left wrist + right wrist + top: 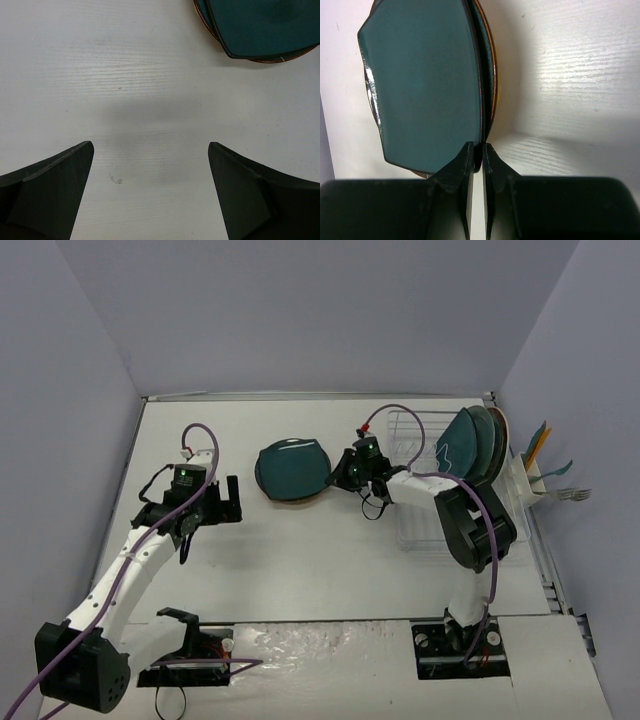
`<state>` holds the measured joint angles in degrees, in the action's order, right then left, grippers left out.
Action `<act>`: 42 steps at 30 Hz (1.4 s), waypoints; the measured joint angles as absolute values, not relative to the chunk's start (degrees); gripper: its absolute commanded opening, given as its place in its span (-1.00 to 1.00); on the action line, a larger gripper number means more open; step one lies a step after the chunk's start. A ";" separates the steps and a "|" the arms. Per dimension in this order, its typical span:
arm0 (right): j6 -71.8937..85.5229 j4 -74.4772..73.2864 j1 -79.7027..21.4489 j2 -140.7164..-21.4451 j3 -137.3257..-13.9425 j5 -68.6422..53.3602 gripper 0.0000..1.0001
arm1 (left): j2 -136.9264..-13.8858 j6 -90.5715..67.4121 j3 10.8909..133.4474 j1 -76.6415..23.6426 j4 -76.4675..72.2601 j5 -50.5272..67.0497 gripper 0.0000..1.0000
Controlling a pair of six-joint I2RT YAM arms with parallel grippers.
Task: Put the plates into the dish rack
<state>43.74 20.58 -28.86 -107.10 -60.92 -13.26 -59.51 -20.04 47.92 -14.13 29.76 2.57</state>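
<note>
We see right tool (476, 150) clamped on rim of dark teal squarish plate (425, 85) | left tool (151, 145) wide apart, hovering over desk (125, 65)

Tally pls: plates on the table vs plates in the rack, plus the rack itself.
Plates stacked on the table: 2 visible, teal plate over orange-rimmed plate
Standing plates in the dish rack: 3
Dish rack: 1
Total: 6
</note>
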 measured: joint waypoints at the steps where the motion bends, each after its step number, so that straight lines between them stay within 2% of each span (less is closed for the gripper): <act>1: 43.92 20.47 -28.86 -106.65 -60.59 -13.24 -1.00 | -59.51 -19.98 47.92 -14.13 29.76 2.53 0.94; 12: 45.28 18.09 -28.86 -96.90 -55.98 -12.36 -1.00 | -60.23 -19.73 47.92 -14.11 29.57 2.46 0.94; 42: 52.15 19.52 -28.82 -90.45 -47.68 -12.25 -0.90 | -60.29 -19.73 47.90 -13.80 29.30 2.26 0.94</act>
